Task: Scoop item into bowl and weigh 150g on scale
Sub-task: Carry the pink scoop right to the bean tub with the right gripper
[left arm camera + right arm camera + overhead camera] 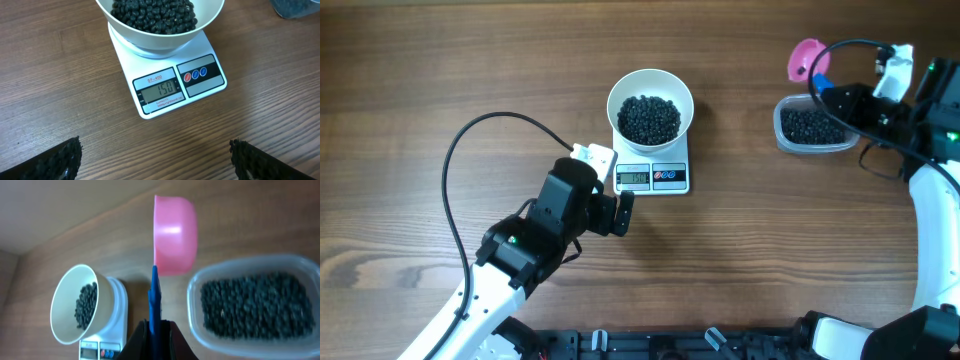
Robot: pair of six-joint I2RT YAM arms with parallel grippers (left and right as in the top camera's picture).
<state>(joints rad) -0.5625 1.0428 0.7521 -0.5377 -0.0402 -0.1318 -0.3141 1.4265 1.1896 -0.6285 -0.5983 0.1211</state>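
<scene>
A wooden table (410, 60) of warm dark-brown boards fills every view, its grain running side to side, with a paler knotty patch (355, 265) toward the table's left end, fine dark streaks across the table's middle, and soft, even light leaving a dull sheen on the table.

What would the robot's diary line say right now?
beans in bowl on scale | display reads 150 | left gripper open, near scale | right gripper shut on scoop by tub
</scene>
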